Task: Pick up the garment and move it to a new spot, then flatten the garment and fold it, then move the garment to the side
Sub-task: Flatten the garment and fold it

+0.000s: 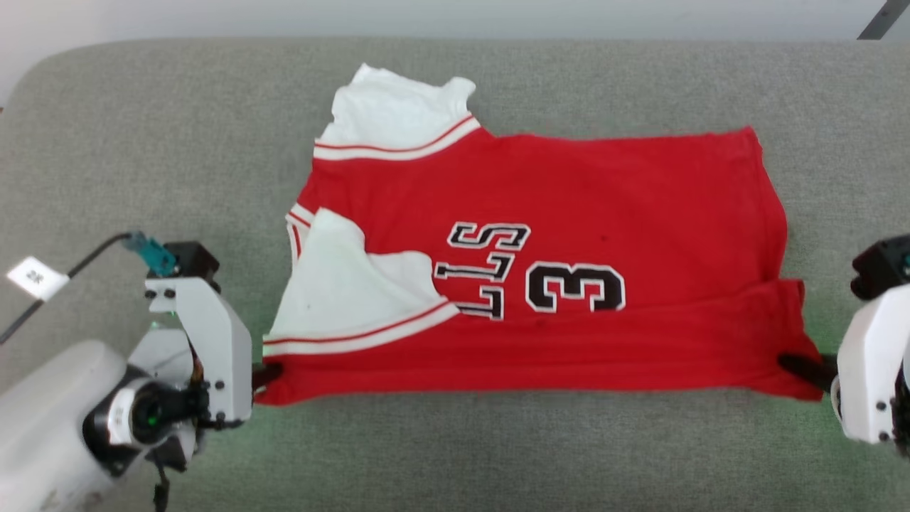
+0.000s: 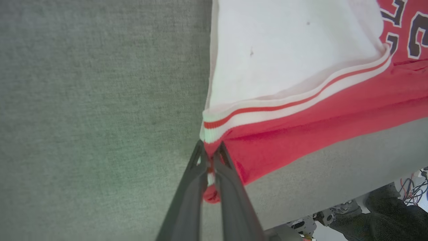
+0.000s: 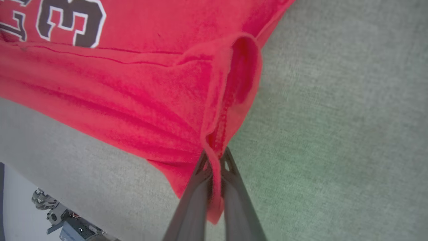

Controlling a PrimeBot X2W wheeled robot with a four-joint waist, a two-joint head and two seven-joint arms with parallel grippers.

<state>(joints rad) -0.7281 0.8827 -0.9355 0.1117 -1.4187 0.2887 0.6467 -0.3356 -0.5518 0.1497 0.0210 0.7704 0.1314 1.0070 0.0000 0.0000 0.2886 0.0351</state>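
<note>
Two grippers (image 2: 210, 149) (image 3: 215, 156), one garment (image 1: 569, 192), perhaps folded.

Wht shells (image 1: 213, 341) — dk left tool (image 2: 210, 144)

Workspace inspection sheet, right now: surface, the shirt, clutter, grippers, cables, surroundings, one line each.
Surface: grey fabric surface, flat under the garment.
Job's things: garment lies spread out, near edge folded over, one white sleeve lying on the red front.
Clutter: nothing seen.
Grippers: left gripper shut on the garment's corner by the striped trim; right gripper shut on the opposite corner's hem.
Cables: black cable with a white tag runs to the left arm.
Surroundings: pale wall behind; wires and hardware beyond the surface's edge.
</note>
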